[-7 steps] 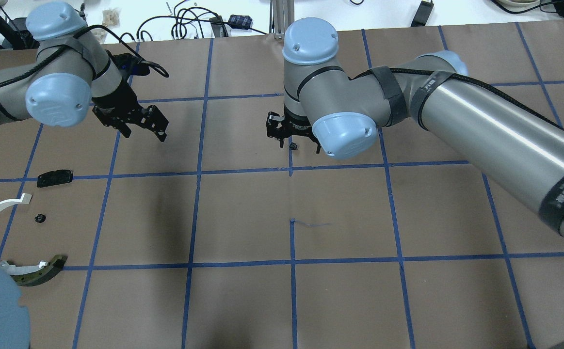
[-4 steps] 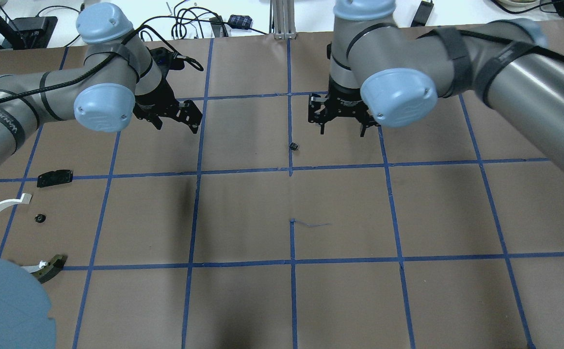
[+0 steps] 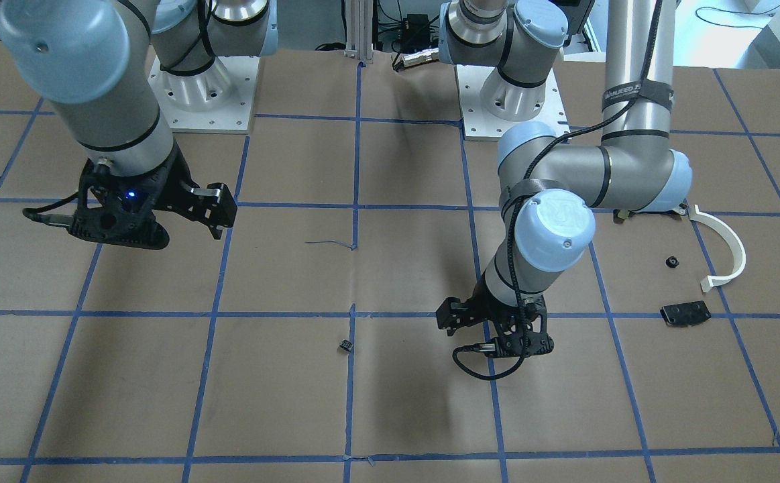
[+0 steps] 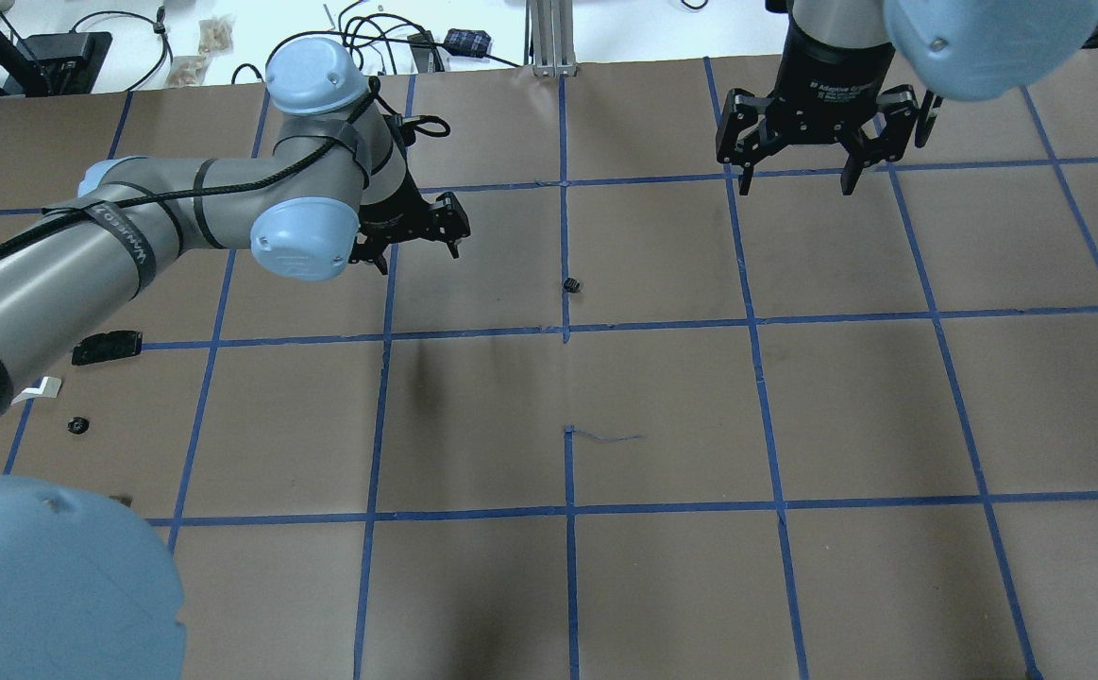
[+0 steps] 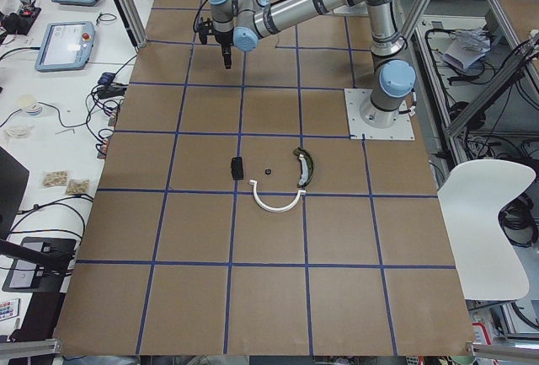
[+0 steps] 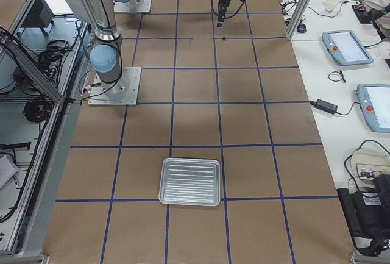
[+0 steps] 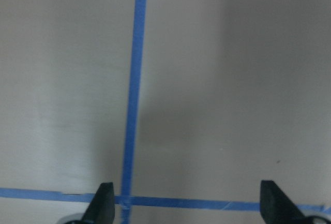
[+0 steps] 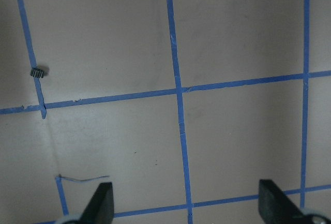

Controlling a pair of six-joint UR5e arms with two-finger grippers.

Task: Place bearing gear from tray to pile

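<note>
The bearing gear (image 4: 570,283) is a tiny black toothed ring lying alone on a blue tape line (image 3: 345,346), also small at the upper left of the right wrist view (image 8: 37,72). My left gripper (image 4: 419,257) hangs open and empty just left of it (image 3: 480,329) (image 7: 189,206). My right gripper (image 4: 797,184) is open, empty and raised, well off to the gear's far right (image 3: 222,215) (image 8: 187,206). The pile sits at the left: black plate (image 4: 107,347), small black part (image 4: 77,425), white arc (image 3: 721,245), dark curved piece (image 5: 303,165). The tray (image 6: 190,181) lies far off at the right end.
Brown paper with a blue tape grid covers the table (image 4: 662,586). My left arm's elbow (image 4: 48,576) hides part of the pile in the overhead view. Cables and devices (image 4: 397,42) lie beyond the far edge.
My right gripper has drawn away from the gear, up and to the right, leaving it on the table. My left gripper has swung right, closer to the gear. The gear has not moved.
</note>
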